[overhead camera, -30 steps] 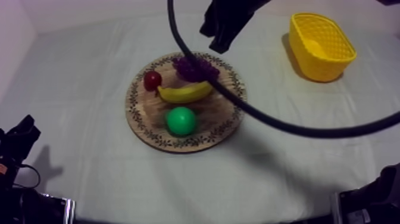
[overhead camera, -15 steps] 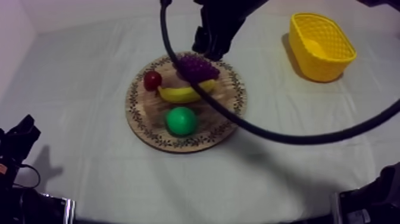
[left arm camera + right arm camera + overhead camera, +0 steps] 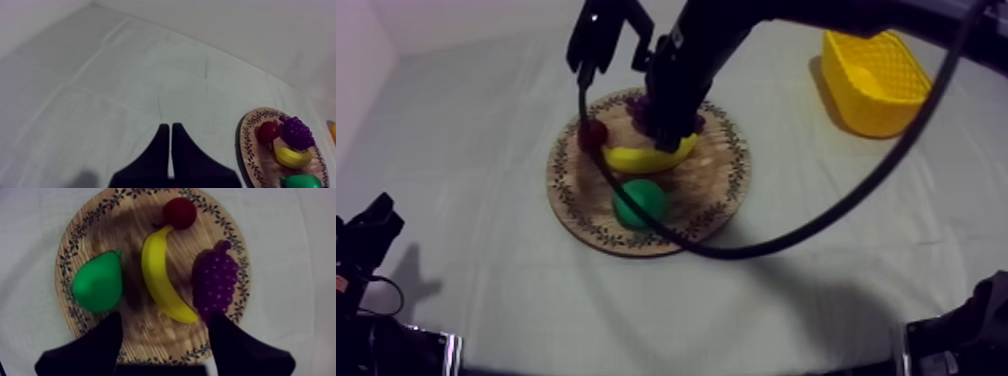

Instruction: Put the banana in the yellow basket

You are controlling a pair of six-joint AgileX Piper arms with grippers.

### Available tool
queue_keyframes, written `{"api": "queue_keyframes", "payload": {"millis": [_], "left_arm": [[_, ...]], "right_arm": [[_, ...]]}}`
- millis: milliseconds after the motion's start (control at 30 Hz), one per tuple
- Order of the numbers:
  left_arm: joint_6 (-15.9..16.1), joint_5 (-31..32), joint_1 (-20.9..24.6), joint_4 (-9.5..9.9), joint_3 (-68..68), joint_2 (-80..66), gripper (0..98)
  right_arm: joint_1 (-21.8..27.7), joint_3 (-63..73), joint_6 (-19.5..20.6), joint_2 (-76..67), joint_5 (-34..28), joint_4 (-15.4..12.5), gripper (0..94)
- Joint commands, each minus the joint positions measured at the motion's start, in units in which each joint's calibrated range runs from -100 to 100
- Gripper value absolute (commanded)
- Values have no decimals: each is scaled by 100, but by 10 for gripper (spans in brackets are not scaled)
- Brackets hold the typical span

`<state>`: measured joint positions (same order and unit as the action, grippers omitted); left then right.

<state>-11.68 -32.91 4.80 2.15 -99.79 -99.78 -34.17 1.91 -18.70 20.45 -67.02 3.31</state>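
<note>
The yellow banana (image 3: 636,159) (image 3: 160,283) lies across the middle of the round wooden board (image 3: 728,190) (image 3: 70,253). My right gripper (image 3: 671,135) (image 3: 165,333) hangs over the board, open. Its two fingers straddle the banana's near end with nothing between them. In the top view the arm covers part of the grapes (image 3: 636,104). The yellow basket (image 3: 876,75) stands at the far right, with nothing visible in it. My left gripper (image 3: 368,232) (image 3: 171,150) rests low at the left, shut into a narrow wedge.
Sharing the board with the banana are a green pear (image 3: 639,203) (image 3: 98,283), purple grapes (image 3: 215,283) and a small red fruit (image 3: 592,135) (image 3: 179,212). From the left wrist view the board (image 3: 248,145) lies across bare cloth.
My right arm has swung down and to the left, from beyond the board's far rim to right over the banana and grapes. The fruit and the left arm have not moved.
</note>
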Motion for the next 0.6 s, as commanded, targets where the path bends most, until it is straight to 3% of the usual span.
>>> {"api": "queue_keyframes", "payload": {"millis": [0,567], "left_arm": [[1,0,1,3,1,-5,1],[0,0,1,3,1,-5,1]], "right_arm": [[-3,54,-19,240,-29,-32,487],[82,949,-130,1868,-97,-22,461]]}}
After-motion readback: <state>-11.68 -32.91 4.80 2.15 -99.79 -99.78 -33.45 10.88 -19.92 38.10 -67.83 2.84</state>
